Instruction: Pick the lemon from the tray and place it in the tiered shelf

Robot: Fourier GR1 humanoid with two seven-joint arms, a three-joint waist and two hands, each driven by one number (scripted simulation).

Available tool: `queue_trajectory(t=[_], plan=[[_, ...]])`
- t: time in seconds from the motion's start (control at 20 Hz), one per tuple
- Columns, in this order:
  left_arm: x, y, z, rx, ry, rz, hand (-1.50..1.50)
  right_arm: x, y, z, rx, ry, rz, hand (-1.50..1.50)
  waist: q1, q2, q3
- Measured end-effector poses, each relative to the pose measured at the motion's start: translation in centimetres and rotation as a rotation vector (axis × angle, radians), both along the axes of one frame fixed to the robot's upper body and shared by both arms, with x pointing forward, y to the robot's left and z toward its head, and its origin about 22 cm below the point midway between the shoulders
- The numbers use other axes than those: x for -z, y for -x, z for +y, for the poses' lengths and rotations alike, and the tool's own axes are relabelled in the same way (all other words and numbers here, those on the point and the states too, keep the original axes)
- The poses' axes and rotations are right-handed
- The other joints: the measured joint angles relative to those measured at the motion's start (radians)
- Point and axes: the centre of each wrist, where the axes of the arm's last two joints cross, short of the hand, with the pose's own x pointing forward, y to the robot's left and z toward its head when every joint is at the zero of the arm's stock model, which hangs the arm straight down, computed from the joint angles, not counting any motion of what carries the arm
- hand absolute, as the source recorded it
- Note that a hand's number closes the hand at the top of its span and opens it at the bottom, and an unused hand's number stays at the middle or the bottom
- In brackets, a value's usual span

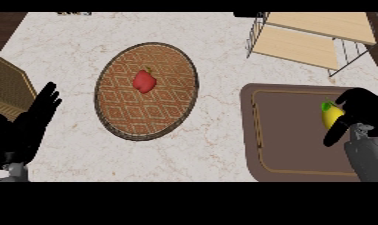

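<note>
Head view, looking steeply down on the marble-patterned counter. At the lower left edge, the left robot hand rests released, fingers straight and pointing up the view, its grey forearm barely showing at the corner. At the lower right, the right robot hand comes in on its grey forearm and is curled round the lemon, grasping it; the thumb runs down the fruit's near side and the fingers arch over its far side, so only the yellow body and a small green tip remain visible. The lemon is over the brown rectangular tray, near the tray's right end; whether it touches the tray surface or is lifted cannot be told from this view. Left of the tray, in the middle of the counter, lies a round woven mat with a diamond pattern, carrying a red pepper-like fruit near its centre. A woven object is cut off by the left edge. Farthest, at the upper right, stands the tiered shelf with pale wooden boards in a wire frame, just beyond the tray.
</note>
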Motion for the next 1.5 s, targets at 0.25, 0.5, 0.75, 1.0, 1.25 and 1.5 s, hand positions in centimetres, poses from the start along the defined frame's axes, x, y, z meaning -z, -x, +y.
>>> queue_trajectory(t=[0.25, 0.5, 0.75, 1.0, 1.25, 1.5], plan=[[0.4, 0.1, -0.4, 0.004, 0.001, 0.000, 0.00, -0.2, 0.1, -0.1, -0.038, 0.030, 0.004, 1.50, 0.000, 0.001, 0.002], [0.7, 0.3, 0.0, 0.005, 0.003, -0.002, 0.00, -0.6, 0.0, 0.0, -0.067, 0.089, -0.030, 1.50, 0.000, 0.004, 0.007], [0.5, -0.1, 0.0, 0.002, 0.005, -0.003, 0.00, -1.7, 0.8, 1.8, -0.124, 0.130, -0.105, 1.50, -0.005, 0.007, 0.013], [0.2, -0.4, 0.0, 0.014, -0.003, -0.009, 0.00, -3.9, -0.3, 7.1, -0.462, -0.013, -0.202, 1.50, 0.016, 0.010, 0.016], [0.2, -0.1, -0.2, 0.011, 0.000, 0.000, 0.00, -7.6, -0.1, 9.7, -0.706, -0.161, -0.312, 1.50, 0.005, 0.008, 0.016], [0.6, 0.3, -0.3, -0.008, -0.002, 0.004, 0.00, -12.5, 2.0, 10.0, -0.748, -0.301, -0.412, 1.50, -0.009, 0.006, 0.016]])
